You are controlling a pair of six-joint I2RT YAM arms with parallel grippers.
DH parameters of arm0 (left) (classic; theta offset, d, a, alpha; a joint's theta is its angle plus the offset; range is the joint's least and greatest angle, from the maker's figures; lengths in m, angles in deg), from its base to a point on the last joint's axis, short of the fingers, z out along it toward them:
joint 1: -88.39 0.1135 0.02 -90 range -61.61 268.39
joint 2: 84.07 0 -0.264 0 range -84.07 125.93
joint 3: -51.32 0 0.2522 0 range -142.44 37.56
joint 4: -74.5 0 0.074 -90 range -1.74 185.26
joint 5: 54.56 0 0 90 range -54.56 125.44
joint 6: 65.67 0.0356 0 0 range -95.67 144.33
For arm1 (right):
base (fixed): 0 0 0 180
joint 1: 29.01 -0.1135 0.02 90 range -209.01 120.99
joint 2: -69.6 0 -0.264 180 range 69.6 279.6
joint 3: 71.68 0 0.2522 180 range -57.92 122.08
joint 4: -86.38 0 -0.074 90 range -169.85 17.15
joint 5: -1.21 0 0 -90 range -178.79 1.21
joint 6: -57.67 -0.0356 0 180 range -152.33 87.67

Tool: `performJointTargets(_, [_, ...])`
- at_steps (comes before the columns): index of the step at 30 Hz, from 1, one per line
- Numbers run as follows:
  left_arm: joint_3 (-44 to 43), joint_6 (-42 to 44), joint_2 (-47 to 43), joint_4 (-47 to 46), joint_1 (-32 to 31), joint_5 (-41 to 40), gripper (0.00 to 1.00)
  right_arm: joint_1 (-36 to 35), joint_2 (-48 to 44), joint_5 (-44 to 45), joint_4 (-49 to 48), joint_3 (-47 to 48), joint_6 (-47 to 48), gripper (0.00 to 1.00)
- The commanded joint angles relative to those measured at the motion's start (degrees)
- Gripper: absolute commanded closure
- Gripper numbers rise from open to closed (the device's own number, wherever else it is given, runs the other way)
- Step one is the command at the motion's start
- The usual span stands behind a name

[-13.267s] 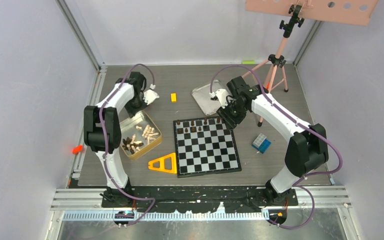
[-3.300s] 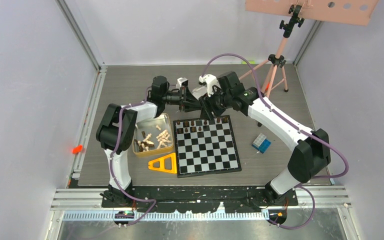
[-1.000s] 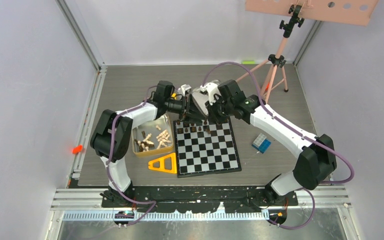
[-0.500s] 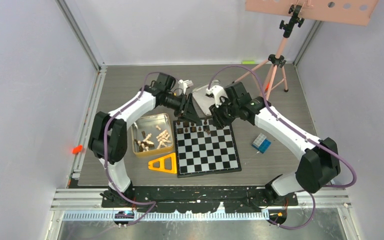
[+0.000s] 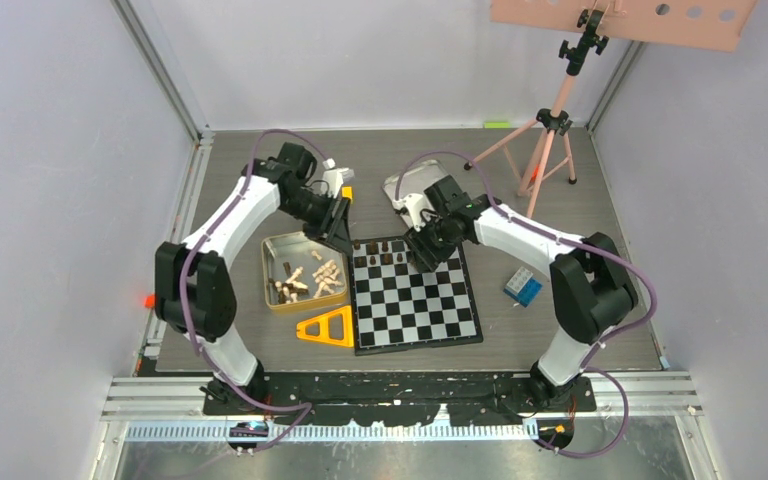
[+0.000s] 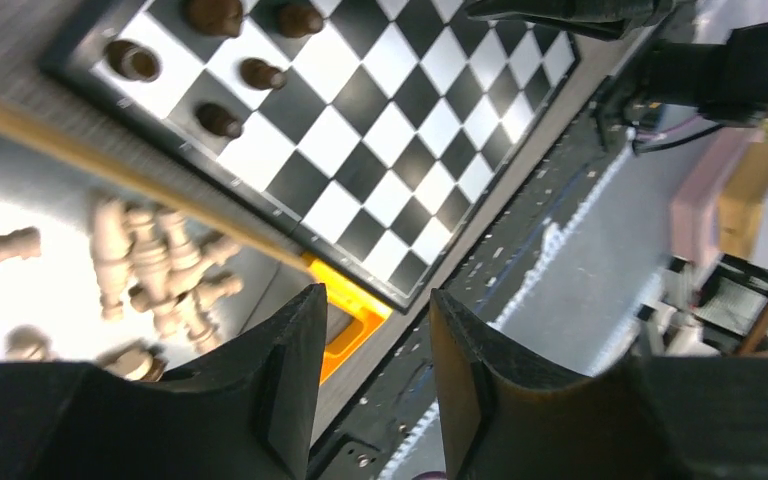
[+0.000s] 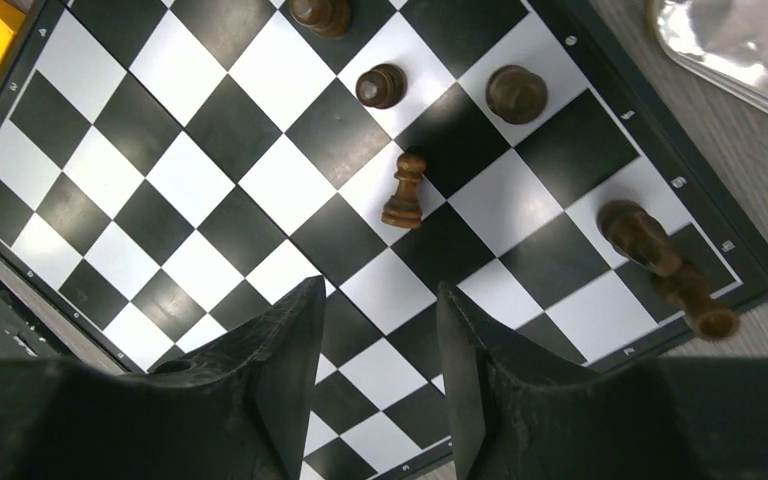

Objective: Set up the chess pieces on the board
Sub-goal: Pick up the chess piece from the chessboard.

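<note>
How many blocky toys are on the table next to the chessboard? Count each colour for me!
Orange triangle: 1
Yellow block: 1
Blue cube: 1
Grey block: 1
Total: 4

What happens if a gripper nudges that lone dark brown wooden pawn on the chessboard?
The dark brown wooden pawn looks tiny, so it is probably light. Its round body and narrow base suggest it tips or rolls readily.
</note>
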Motion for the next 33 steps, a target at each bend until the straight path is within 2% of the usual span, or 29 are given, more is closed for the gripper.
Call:
performJointTargets(1, [1.43,5.88,-7.35,2.52,0.55,-7.06,0.55,-1.42,2.24,0.8,-3.23,2.94,1.44,0.48])
performJointTargets(6, [3.54,6.65,-10.88,1.04,0.55,-9.24,0.54,-1.9,4.84,2.01,-4.11,3.94,1.57,0.47])
performJointTargets(14, [3.46,7.29,-10.99,1.52,0.55,-8.64,0.54,-2.87,6.93,3.77,-4.95,4.99,2.3,0.47])
performJointTargets(33, [2.93,7.24,-10.74,1.44,0.64,-7.67,0.54,-4.19,8.72,5.17,-4.61,4.99,3.0,0.65])
